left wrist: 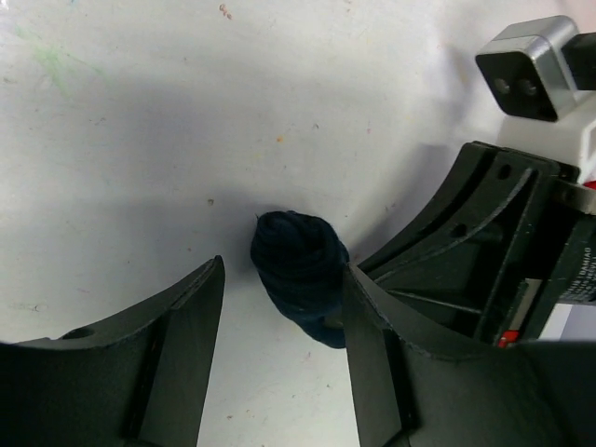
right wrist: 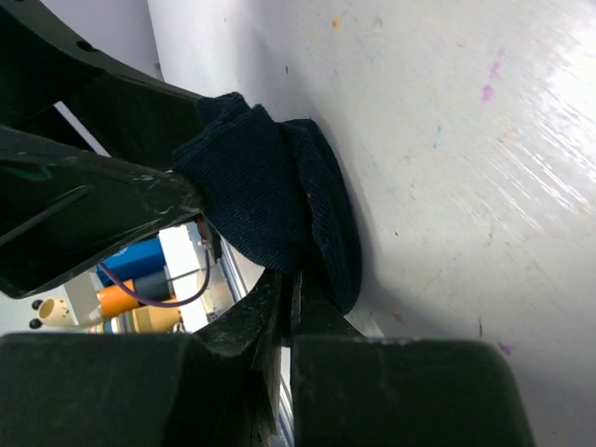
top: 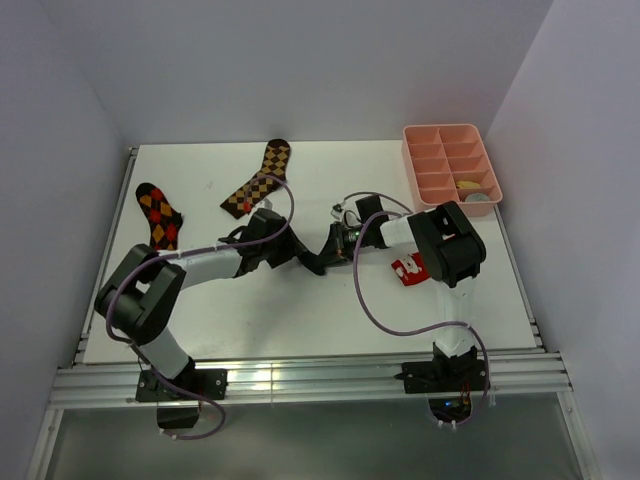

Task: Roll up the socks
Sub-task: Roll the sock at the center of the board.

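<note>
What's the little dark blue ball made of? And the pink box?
The ball is a sock, seemingly soft knitted cloth, matte: fine ribs show. The pink box is probably smooth plastic: thin moulded dividers.

Left arm (top: 200, 265): stretched low to the right toward the middle of the table (top: 300, 320). Left gripper (left wrist: 284, 270): pointing down, jaws parted. Right arm (top: 450, 250): elbow folded, forearm reaching left. Right gripper (right wrist: 291, 275): fingers pressed together, just beside the left gripper.

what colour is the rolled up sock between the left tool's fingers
Dark navy, plain; the rolled sock shows best in the left wrist view.
</note>
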### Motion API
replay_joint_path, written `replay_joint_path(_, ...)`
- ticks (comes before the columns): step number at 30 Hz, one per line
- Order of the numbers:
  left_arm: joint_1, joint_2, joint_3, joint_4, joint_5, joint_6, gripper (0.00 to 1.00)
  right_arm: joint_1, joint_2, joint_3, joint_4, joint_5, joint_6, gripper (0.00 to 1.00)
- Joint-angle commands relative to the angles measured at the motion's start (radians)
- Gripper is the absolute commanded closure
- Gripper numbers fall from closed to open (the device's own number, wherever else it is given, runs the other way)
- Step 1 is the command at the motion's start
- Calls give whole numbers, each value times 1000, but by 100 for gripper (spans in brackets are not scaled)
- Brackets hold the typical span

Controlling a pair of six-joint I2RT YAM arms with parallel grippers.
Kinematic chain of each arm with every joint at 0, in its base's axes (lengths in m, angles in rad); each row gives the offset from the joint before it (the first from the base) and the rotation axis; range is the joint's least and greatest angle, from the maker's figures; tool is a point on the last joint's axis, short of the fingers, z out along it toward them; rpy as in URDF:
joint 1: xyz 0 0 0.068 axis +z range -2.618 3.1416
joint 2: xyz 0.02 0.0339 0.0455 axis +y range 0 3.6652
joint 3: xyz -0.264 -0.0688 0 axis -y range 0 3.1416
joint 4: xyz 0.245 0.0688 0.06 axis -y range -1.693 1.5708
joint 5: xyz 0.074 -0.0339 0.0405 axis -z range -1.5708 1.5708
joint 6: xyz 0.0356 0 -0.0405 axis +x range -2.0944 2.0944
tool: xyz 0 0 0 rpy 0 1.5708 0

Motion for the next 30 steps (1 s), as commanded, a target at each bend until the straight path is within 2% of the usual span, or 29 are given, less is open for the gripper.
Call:
replay_joint_path(1, -1, 20, 9, 46, 12, -12, 43, -10, 51, 10, -88, 89, -24, 100)
replay_joint_path(16, -1, 104, 10, 104, 57, -41, 45, -10, 104, 70, -198, 204, -67, 100)
replay_joint_path(30, -1, 93, -8, 101, 61, -37, 43, -28, 129, 133, -287, 326, -74, 100)
